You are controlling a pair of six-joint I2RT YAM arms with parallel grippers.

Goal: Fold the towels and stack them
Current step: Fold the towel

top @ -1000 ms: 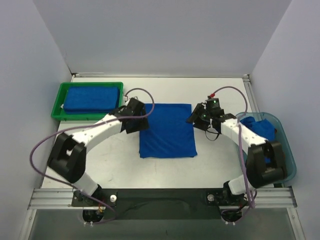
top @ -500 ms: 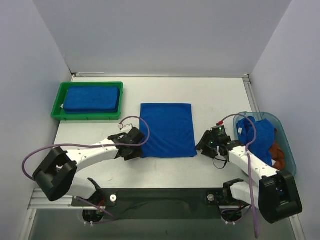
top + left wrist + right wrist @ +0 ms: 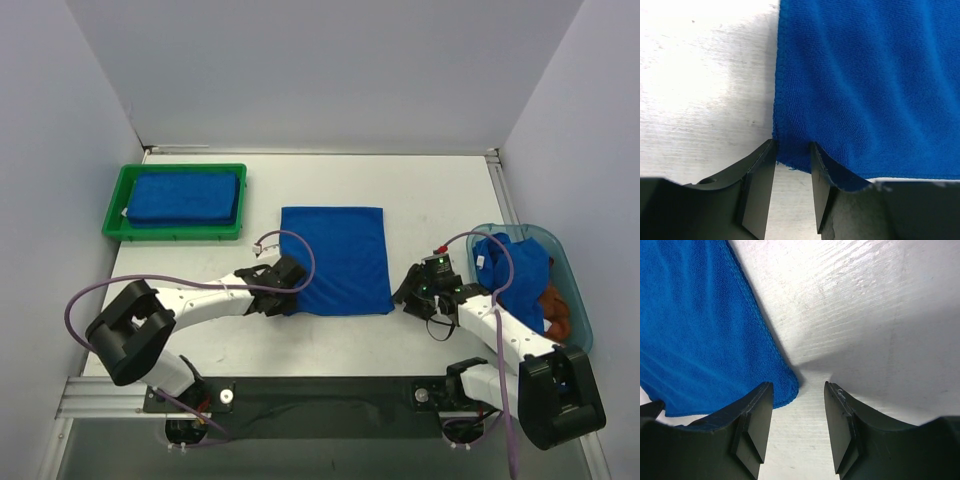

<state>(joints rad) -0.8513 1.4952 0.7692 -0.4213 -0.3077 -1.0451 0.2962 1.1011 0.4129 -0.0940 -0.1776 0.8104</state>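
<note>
The spread blue towel (image 3: 335, 260) lies flat in the middle of the white table (image 3: 430, 200), a rectangle with its short edges toward and away from me. My left gripper (image 3: 792, 145) is down at its near left corner. In my left wrist view the two dark fingers (image 3: 757, 190) stand a little apart astride that corner. The cloth runs flat between them and is not bunched or lifted, so I would call that hand open and around the corner, not clamped on it. My right gripper (image 3: 798, 386) sits low at the near right corner with its jaws plainly apart. The stitched corner of the towel ends just beside the inner face of one finger, and bare table shows across the rest of the gap, so that hand holds nothing. At the far left of the table stands the green tray (image 3: 112, 205), well apart from the spread towel. A folded blue towel (image 3: 185, 197) lies flat inside it and fills most of its floor, though I cannot tell how many layers or towels make up that pile. At the right edge, just beside my right arm, sits the translucent teal bin (image 3: 583, 320). It holds a crumpled blue towel (image 3: 515, 262) heaped toward its far end and rising above the rim. A rust-brown towel (image 3: 556, 308) shows in the near part, partly under the blue one.
</note>
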